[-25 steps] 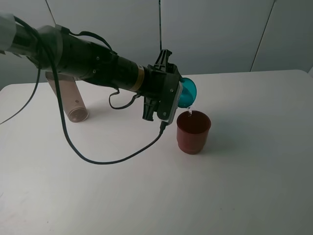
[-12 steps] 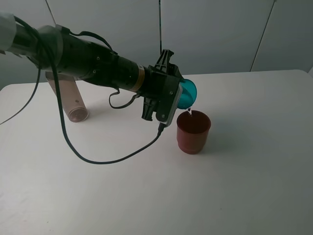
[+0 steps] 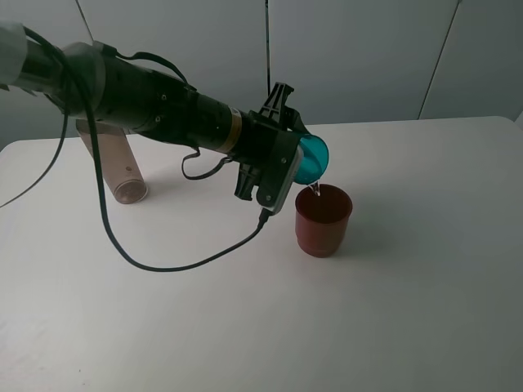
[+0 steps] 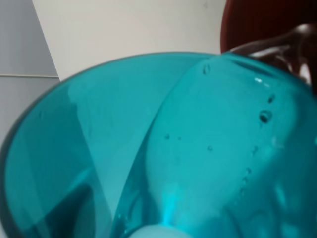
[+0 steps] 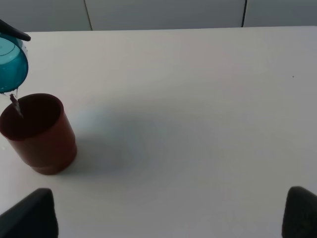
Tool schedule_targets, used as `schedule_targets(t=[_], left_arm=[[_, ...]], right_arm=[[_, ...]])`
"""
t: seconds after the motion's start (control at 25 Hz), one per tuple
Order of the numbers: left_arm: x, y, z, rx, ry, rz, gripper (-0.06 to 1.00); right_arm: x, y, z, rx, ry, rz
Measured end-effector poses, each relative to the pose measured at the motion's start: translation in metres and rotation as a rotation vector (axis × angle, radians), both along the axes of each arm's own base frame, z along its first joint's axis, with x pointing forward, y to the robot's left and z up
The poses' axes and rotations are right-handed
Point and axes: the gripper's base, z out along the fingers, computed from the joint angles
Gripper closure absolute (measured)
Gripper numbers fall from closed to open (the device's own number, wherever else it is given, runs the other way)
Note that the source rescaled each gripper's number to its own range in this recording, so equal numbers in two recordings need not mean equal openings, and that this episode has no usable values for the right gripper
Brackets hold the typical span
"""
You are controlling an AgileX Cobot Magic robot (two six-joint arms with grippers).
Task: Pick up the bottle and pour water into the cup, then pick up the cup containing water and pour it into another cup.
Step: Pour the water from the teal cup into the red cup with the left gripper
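**Over the red cup, my teal cup is tipped**

Near the middle of the high view, my left gripper is squeezed tight on the teal cup. It holds the cup up in the air, tipped on its side. The open mouth faces the right side of the frame and a little down. The low edge of the teal cup is just above the rim of the red cup, on its left side. A thin line of water runs from the teal cup into the red cup. The red cup stands upright on the white table, a bit right of the middle.

My left wrist camera is very close, so the teal cup fills almost all of that picture. Little bubbles and clear water show by its rim. A bit of the red cup peeks in past it.

At the left of the high view, the brownish bottle is on the table, well apart from both cups. My left arm hides its top, so I cannot tell if it stands or lies down. A black cable hangs from my arm and loops down toward the table.

My right gripper holds nothing. Its two dark fingers are wide apart with bare table between them. Both cups are off to one side of it.
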Motion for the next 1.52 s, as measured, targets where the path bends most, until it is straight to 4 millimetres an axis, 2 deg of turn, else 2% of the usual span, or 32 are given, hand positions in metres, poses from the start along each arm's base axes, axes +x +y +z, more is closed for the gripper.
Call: schedule_targets(t=[0.8, 1.52], left_arm=[[-0.0081, -0.0087, 0.0012, 0.042, -0.091, -0.126, 0.81], [-0.008, -0.0088, 0.0015, 0.08, -0.159, -0.182, 0.81]], right_arm=[[0.0, 0.0, 0.0, 0.0, 0.0, 0.0], [0.0, 0.0, 0.0, 0.0, 0.0, 0.0]])
